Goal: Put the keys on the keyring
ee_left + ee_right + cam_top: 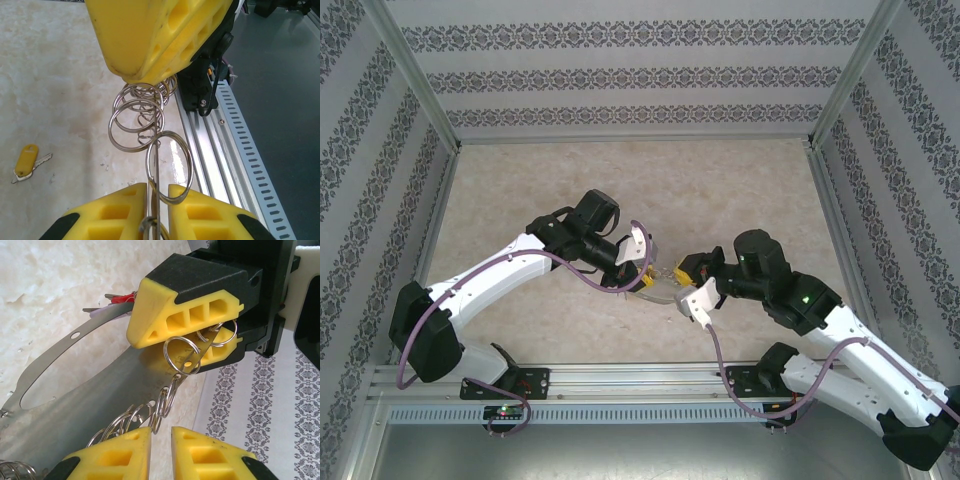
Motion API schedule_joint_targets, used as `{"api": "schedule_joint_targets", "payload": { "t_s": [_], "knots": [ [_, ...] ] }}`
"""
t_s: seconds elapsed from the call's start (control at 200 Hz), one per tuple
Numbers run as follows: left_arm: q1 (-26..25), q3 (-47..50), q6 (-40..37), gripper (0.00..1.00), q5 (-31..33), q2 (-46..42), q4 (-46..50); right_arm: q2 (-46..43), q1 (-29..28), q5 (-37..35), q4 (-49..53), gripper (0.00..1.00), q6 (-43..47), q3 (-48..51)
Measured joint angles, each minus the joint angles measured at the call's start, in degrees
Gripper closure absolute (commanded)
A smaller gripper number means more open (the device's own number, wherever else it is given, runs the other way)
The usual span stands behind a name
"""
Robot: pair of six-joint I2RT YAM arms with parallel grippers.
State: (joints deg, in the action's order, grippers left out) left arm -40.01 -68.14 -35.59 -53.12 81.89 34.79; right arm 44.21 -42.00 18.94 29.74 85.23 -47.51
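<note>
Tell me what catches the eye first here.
The two arms meet mid-table, left gripper and right gripper nearly touching at a large silver metal keyring, a flat band fringed with small split rings. The left gripper's yellow fingers clamp the keyring. A small yellow-headed key lies alone on the beige table; a red-headed key peeks from behind the band.

No legible text, labels or numbers — except small numbers stamped on the metal band
</note>
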Motion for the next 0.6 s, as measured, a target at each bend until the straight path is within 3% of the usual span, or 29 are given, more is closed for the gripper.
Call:
{"api": "schedule_joint_targets", "payload": {
  "t_s": [0.6],
  "knots": [
    [0.00,0.00,-0.26,1.00,0.04,0.02,1.07,1.51,-2.14,-0.96,-0.24,0.88,0.00,0.00]
  ]
}}
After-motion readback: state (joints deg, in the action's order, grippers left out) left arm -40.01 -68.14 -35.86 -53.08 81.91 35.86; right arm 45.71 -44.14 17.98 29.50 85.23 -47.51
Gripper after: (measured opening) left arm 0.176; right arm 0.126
